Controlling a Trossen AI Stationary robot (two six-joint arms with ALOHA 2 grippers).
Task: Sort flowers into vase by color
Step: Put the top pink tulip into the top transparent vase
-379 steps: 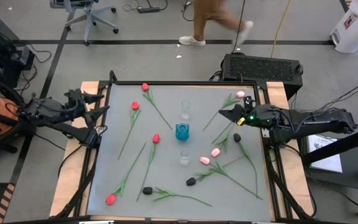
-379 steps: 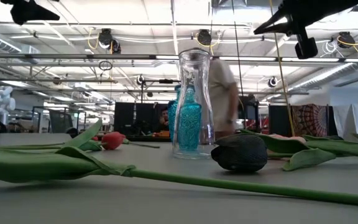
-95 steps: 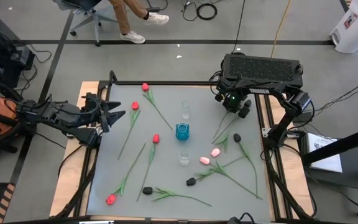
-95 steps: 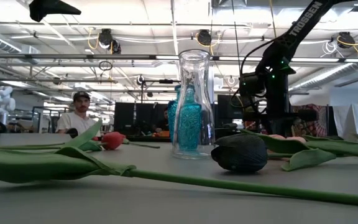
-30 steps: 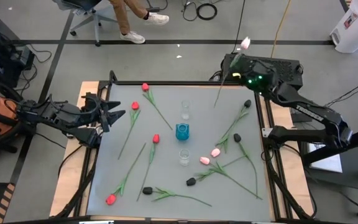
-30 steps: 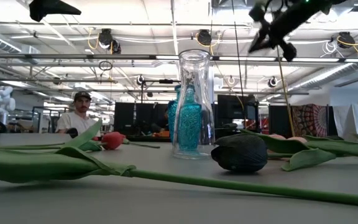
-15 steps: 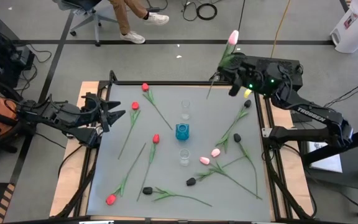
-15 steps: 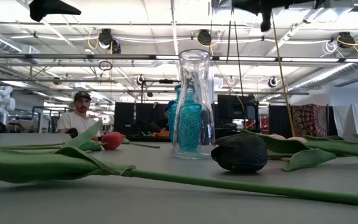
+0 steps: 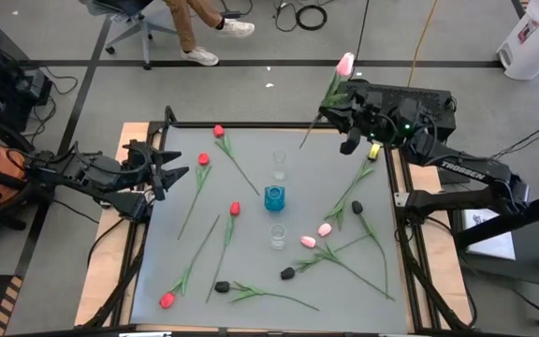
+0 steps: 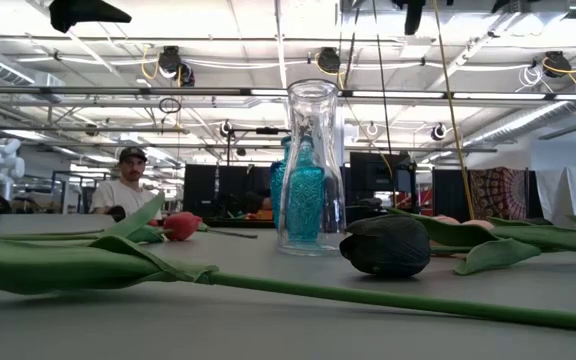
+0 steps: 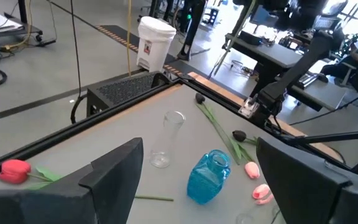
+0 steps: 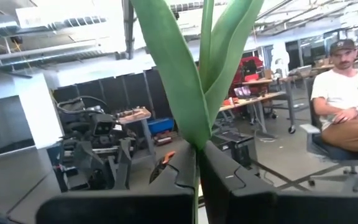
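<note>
My right gripper (image 9: 333, 96) is high over the table's far right corner, shut on a pink tulip (image 9: 345, 64) with long green leaves. Other flowers lie flat on the grey table (image 9: 176, 253): red ones (image 9: 203, 159) on the left, pink ones (image 9: 325, 228) and black ones (image 9: 356, 207) on the right. A clear vase (image 9: 279, 165), a blue vase (image 9: 274, 197) and a second clear vase (image 9: 277, 236) stand in a row at the centre. At the table's left edge my left gripper (image 9: 164, 176) waits open and points at the vases (image 11: 207, 177). My right gripper pinches the pink tulip's stem (image 12: 196, 163) between its two fingers, just below where the leaves (image 12: 185, 87) spread. The fingers come from the table's right side, about level, and lie across the stem. The tulip is lifted clear, head up and tilted, its lower stem end (image 9: 304, 143) hanging over the table's far edge.
A black box (image 9: 419, 98) sits behind the table's far right corner. A person sits in the room beyond (image 12: 347, 93), and his legs (image 9: 190, 23) show past the far edge. Bare table lies between the vases and the far edge.
My right gripper has risen, swung toward the table's far edge and rolled its wrist, staying shut on the pink tulip. The tulip has gone along, and its head and lower stem end now stand farther left.
</note>
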